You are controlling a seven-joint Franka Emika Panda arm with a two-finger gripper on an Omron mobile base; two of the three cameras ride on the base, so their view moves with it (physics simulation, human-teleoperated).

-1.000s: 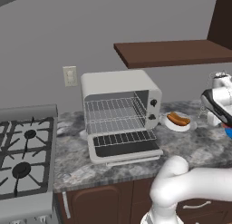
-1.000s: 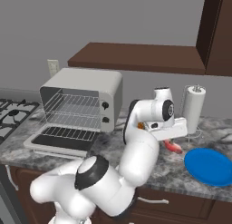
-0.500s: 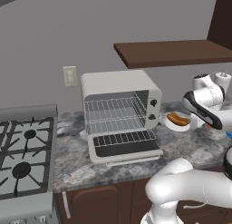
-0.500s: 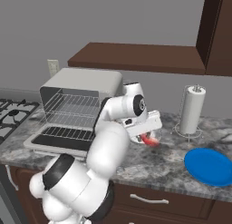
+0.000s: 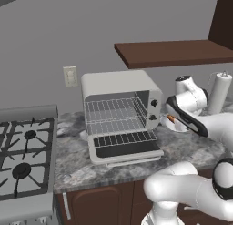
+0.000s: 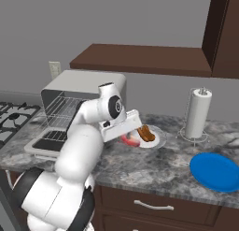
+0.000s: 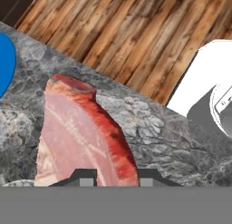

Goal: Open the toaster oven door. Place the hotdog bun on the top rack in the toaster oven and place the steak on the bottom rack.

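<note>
The hand is pinched partly shut on the steak, which sticks out past the fingertips, above the grey tabletop. The toaster oven sits off to the side of the hand, and its door is already folded down flat. I think the best way now is to carry the meat over slowly, keep it level, and go in low, under the top rack, so it lands on the bottom rack. The hotdog bun waits in a white dish close beside the hand.
</note>
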